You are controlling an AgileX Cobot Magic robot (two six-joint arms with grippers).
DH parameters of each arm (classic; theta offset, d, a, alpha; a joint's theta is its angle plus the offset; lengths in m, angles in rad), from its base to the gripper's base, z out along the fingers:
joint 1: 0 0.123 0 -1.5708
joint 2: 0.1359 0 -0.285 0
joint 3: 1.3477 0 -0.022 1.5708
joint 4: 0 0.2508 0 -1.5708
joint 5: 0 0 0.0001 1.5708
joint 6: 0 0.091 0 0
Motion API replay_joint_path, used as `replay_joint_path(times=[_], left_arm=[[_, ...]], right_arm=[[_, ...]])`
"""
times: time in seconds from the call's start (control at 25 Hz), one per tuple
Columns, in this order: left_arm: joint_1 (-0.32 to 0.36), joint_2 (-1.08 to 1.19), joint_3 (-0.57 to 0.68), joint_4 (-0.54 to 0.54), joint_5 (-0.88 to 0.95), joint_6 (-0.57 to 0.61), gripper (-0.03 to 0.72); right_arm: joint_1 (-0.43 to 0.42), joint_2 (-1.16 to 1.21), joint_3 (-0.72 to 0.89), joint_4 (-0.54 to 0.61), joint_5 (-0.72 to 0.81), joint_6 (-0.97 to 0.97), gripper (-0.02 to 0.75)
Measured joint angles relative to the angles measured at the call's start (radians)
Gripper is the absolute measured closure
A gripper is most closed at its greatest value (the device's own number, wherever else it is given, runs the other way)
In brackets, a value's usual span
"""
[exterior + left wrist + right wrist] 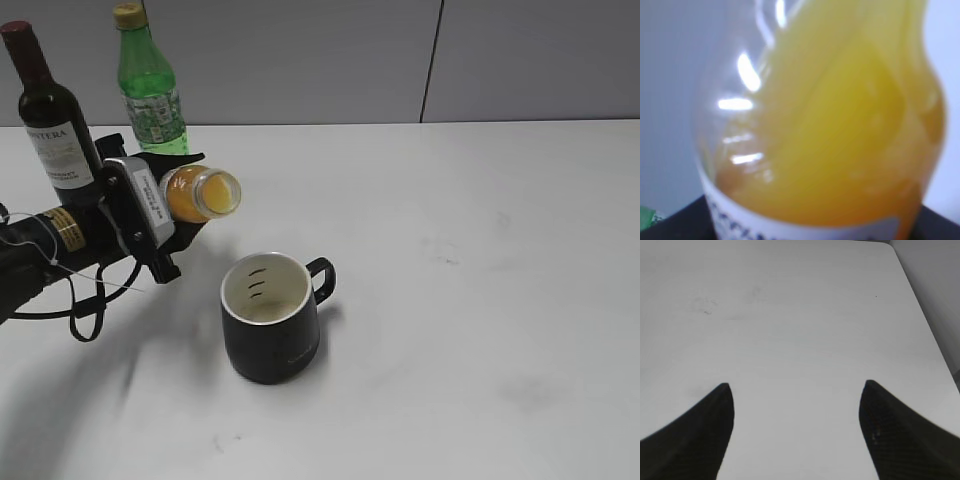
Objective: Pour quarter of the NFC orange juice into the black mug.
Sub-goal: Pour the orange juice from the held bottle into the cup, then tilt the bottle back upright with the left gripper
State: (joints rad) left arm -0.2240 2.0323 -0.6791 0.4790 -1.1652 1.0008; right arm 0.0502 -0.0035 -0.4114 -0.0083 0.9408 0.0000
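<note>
My left gripper is shut on the NFC orange juice, a small clear capless bottle with a white-and-dark label. It holds the bottle tipped nearly on its side, mouth toward the right, above and left of the black mug. The mug stands upright on the white table, cream inside, handle to the right. No stream of juice shows. In the left wrist view the orange bottle fills the frame between the fingers, which show dark at the bottom corners. My right gripper is open and empty over bare table; it is out of the exterior view.
A dark wine bottle and a green plastic bottle with a yellow cap stand at the back left, just behind my left arm. The white table stretches to the right of the mug. A grey wall lies behind.
</note>
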Motion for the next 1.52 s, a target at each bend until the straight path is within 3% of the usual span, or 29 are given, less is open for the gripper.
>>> replay_joint_path(times=[0.48,0.8,1.52], left_arm=[[-0.002,0.0,0.0,0.006,0.0,0.1,0.218],[-0.049,0.0,0.0,-0.034,-0.001,0.178,0.218],[-0.05,0.0,0.0,-0.073,-0.002,0.309,0.218]], right_arm=[[0.0,0.0,0.0,0.0,0.0,0.0,0.146],[0.0,0.0,0.0,0.0,0.0,0.0,0.146],[0.0,0.0,0.0,0.0,0.0,0.0,0.146]])
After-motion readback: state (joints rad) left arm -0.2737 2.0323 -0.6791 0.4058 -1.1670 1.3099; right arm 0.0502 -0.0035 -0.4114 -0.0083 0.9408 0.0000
